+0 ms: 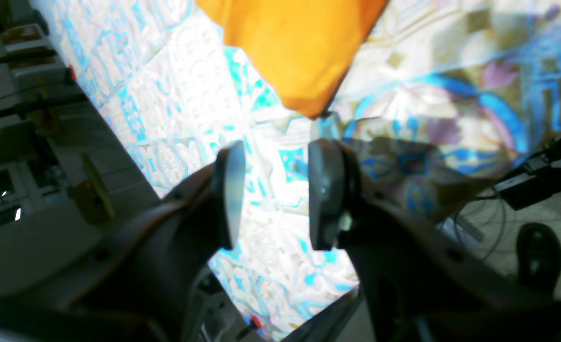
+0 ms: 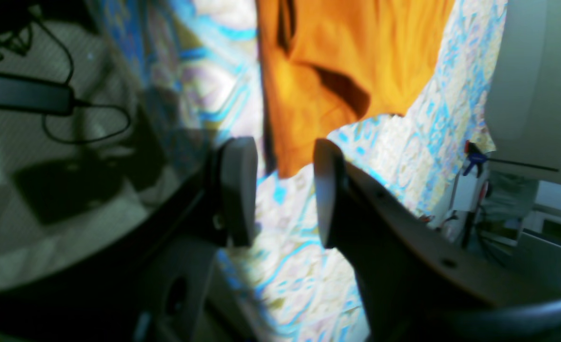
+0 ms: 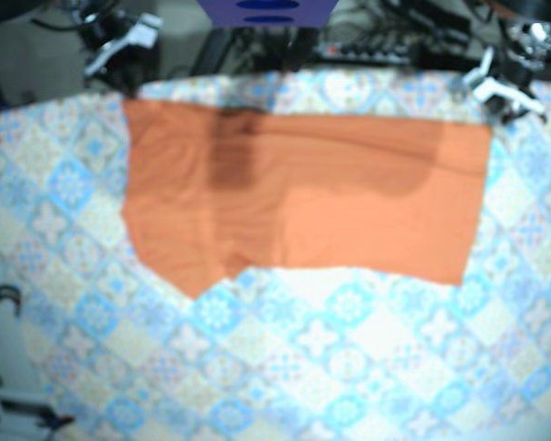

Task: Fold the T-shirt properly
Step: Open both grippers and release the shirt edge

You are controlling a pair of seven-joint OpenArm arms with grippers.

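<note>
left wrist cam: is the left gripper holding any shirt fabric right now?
No: the left gripper is open with only tablecloth between its jaws; the orange T-shirt lies beyond the tips.

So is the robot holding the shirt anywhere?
No. The left gripper and right gripper are both open and empty; the shirt lies on the table.
</note>
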